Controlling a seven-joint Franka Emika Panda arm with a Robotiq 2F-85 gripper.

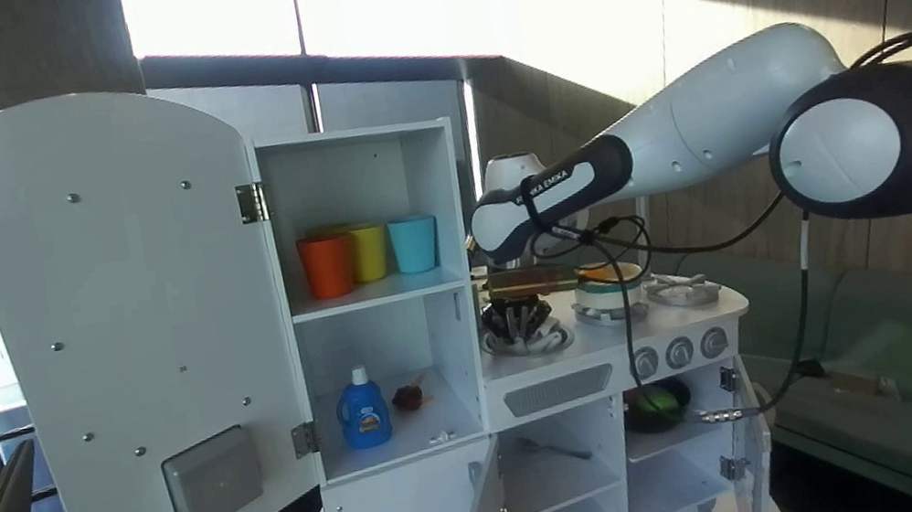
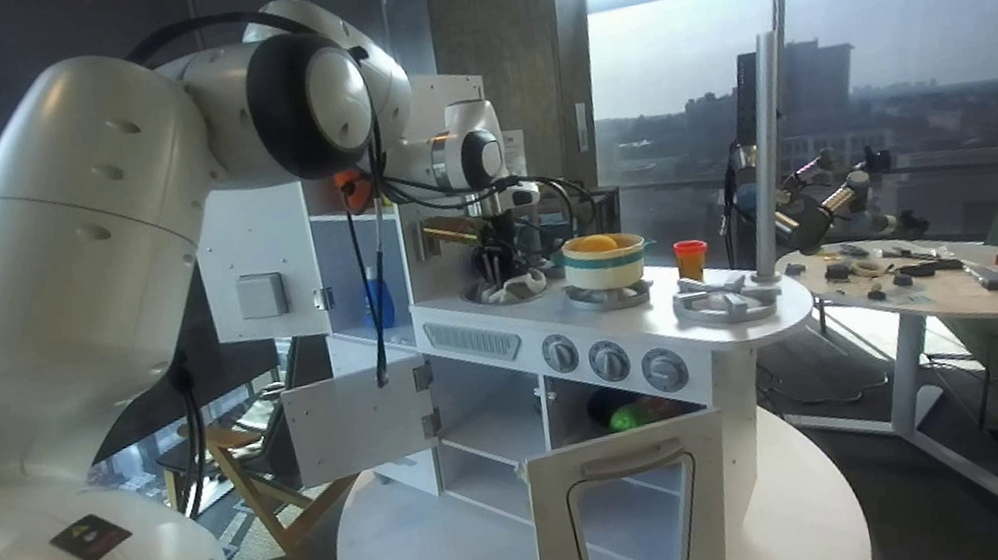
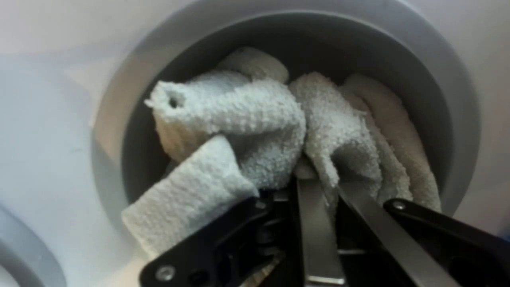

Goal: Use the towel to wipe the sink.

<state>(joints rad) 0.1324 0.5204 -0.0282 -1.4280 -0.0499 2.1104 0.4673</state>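
Observation:
A pale grey-white towel (image 3: 255, 107) lies bunched inside the round grey sink (image 3: 464, 119) in the wrist view. One flap folds over the sink's rim by the left finger linkage. My gripper (image 3: 320, 187) points down into the sink, its two metal fingers close together with a fold of towel pinched between them. In both exterior views the gripper (image 1: 519, 319) (image 2: 499, 265) is low over the sink, at the end of the counter beside the tall cabinet. The towel also shows there as a pale bundle (image 2: 516, 288) under the fingers. The sink floor is mostly hidden by the towel.
A cream pot (image 2: 605, 265) with an orange item stands on a burner beside the sink. A red-lidded jar (image 2: 690, 260) and another burner (image 2: 723, 299) are farther along. A brown-gold bar (image 1: 533, 281) is close to the gripper. The tall cabinet wall (image 1: 435, 195) borders the sink.

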